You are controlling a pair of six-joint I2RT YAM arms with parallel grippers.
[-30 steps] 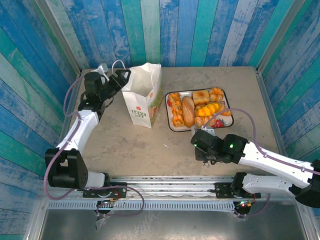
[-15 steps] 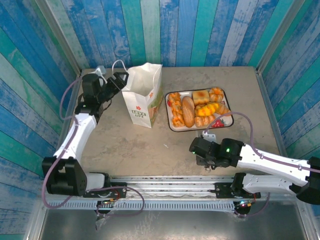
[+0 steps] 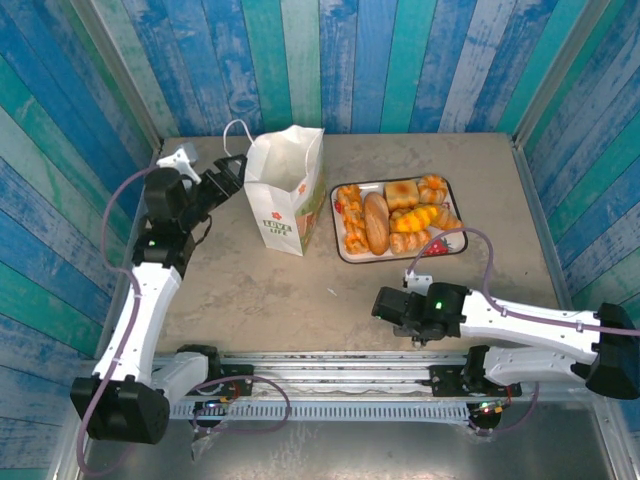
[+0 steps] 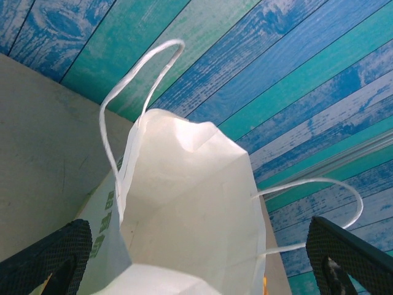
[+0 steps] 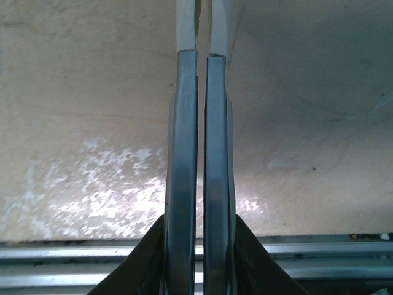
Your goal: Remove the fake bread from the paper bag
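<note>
The white paper bag stands upright at the back left of the table, mouth open. In the left wrist view its pale inside faces me with no bread to be seen in it, and one loop handle rises on the left. My left gripper is open just left of the bag's rim, its dark fingertips wide apart on either side of the mouth. The fake bread lies in several golden pieces on a tray to the right of the bag. My right gripper is closed on a pair of metal tongs, low over bare table near the front.
The tray holding the bread is white with a dark rim. Blue and green plank walls close in the table on three sides. A metal rail runs along the near edge just under my right gripper.
My left gripper has drawn back a little from the bag's rim, down and to the left. The right arm has slid toward the near edge and leftward, still shut.
</note>
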